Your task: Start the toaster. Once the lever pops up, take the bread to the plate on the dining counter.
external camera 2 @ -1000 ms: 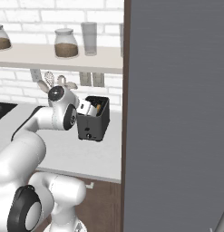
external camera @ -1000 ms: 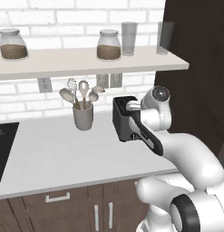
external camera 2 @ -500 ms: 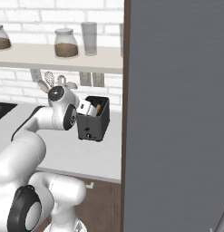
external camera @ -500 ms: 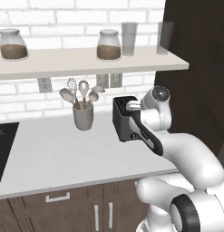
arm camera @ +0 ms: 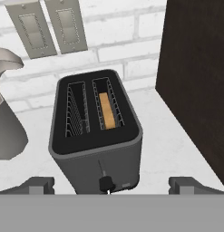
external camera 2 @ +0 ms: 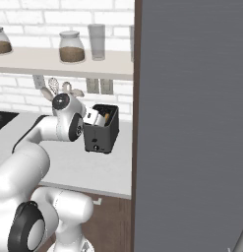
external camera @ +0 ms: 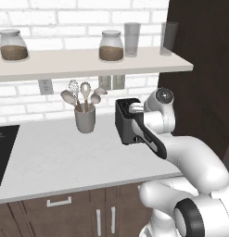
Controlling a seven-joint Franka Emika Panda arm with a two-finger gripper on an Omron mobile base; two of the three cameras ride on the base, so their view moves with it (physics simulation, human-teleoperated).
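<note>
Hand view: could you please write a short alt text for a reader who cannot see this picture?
A dark grey toaster stands on a pale counter, seen from above, with a golden slice of bread in its right slot and the left slot empty. The open hand hovers at its near end. Behind is a white brick wall with two outlet plates.

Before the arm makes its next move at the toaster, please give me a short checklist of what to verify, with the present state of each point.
1. Bread sits in a slot of the toaster: ok, right-hand slot in the hand view.
2. Other slot free: ok.
3. Gripper open: ok, fingertips wide apart.
4. Gripper faces the toaster's lever end: ok.
5. Lever already pressed down: cannot tell.
6. Utensil holder apart from the toaster: ok.
</note>
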